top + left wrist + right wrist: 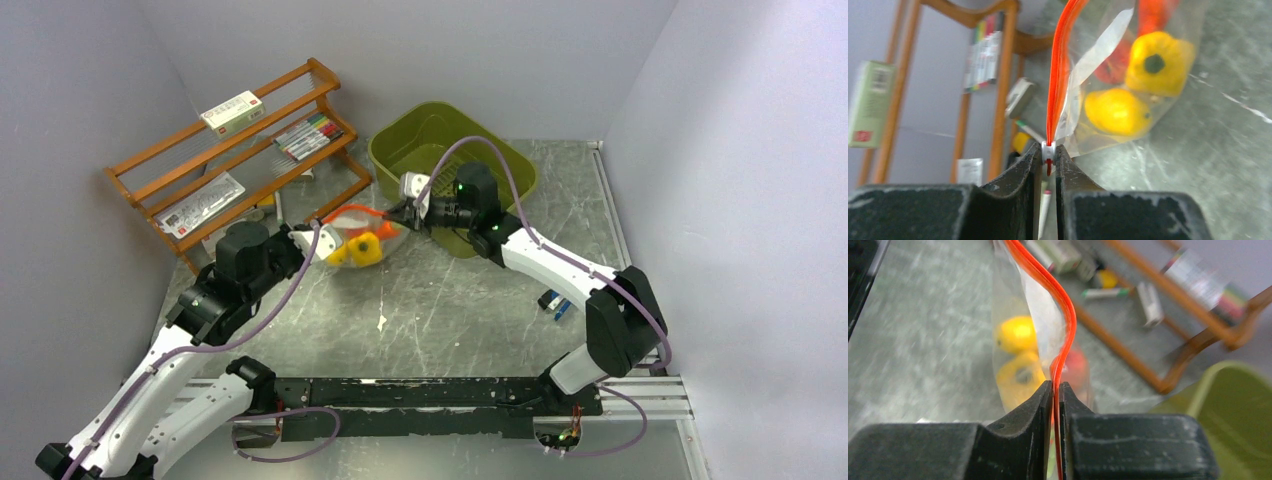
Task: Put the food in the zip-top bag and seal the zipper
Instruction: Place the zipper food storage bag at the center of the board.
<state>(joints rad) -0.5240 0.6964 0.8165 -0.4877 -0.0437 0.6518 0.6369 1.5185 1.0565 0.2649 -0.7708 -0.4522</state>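
The clear zip-top bag (362,240) hangs between my two grippers above the table, with yellow pieces (366,250) and a red-orange round one inside. In the left wrist view the yellow pieces (1158,62) and the red one (1113,67) show through the plastic. My left gripper (308,238) is shut on the white slider (1048,150) at the left end of the red-orange zipper (1060,65). My right gripper (398,215) is shut on the zipper's right end (1060,330). Yellow pieces (1018,352) show behind it.
An olive-green basket (455,150) stands right behind my right gripper. A wooden rack (240,150) with markers and a box is at the back left. A small dark and blue object (555,302) lies on the table at the right.
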